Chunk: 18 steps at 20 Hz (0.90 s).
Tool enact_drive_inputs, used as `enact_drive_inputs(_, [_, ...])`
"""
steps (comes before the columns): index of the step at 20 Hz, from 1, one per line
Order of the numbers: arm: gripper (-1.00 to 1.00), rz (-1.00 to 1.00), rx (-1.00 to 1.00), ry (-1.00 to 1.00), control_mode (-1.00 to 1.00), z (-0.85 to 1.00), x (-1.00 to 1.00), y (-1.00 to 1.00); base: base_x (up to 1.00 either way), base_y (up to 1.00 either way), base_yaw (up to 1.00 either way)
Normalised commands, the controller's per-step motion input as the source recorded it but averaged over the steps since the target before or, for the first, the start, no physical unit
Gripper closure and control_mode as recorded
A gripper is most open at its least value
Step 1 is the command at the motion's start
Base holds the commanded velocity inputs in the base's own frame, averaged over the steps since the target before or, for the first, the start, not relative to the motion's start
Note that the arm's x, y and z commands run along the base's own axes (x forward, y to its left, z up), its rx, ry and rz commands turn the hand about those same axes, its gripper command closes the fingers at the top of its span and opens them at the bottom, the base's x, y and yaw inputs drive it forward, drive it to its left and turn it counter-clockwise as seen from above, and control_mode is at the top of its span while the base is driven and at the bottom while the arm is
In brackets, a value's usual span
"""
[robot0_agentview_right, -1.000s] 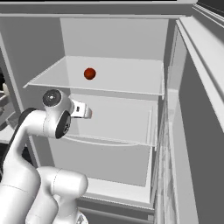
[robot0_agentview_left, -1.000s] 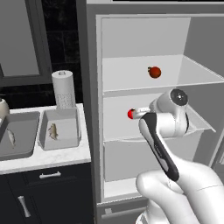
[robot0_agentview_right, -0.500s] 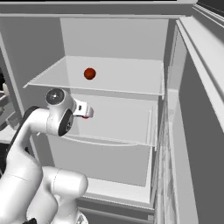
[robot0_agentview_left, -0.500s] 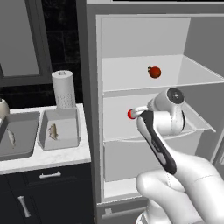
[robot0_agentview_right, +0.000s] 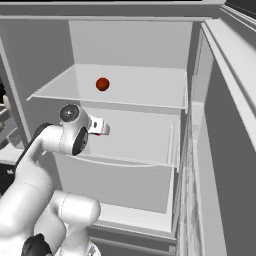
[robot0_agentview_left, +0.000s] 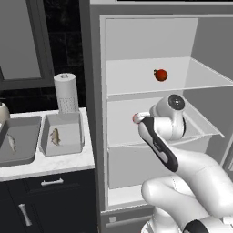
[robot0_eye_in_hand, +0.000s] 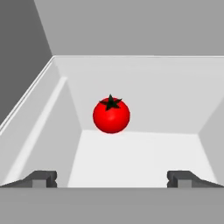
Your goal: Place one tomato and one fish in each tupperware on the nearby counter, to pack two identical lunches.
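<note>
Tomato (robot0_eye_in_hand: pixel 111 115) on fridge shelf (robot0_eye_in_hand: pixel 131 157) beyond wide-apart jaws

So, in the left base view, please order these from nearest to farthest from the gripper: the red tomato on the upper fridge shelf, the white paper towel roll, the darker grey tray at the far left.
1. Red tomato on the upper fridge shelf, above and right of the open gripper.
2. White paper towel roll, on the white marble-look counter to the left.
3. Darker grey tray, at the far left edge.
</note>
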Motion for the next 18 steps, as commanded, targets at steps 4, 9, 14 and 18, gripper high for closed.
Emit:
enact_drive_inputs(4, [-1.0, 0.0, 0.0, 0.0, -1.0, -0.01, 0.28, 0.0, 0.0, 0.0, 0.0])
enact_drive_inputs(9, [-1.0, 0.0, 0.0, 0.0, -1.0, -0.02, 0.21, 0.0, 0.0, 0.0, 0.0])
enact_drive_inputs(14, [-1.0, 0.0, 0.0, 0.0, -1.0, 0.0, 0.11, 0.0, 0.0, 0.0, 0.0])
enact_drive_inputs(18, [-1.0, 0.0, 0.0, 0.0, -1.0, -0.06, 0.06, 0.0, 0.0, 0.0, 0.0])
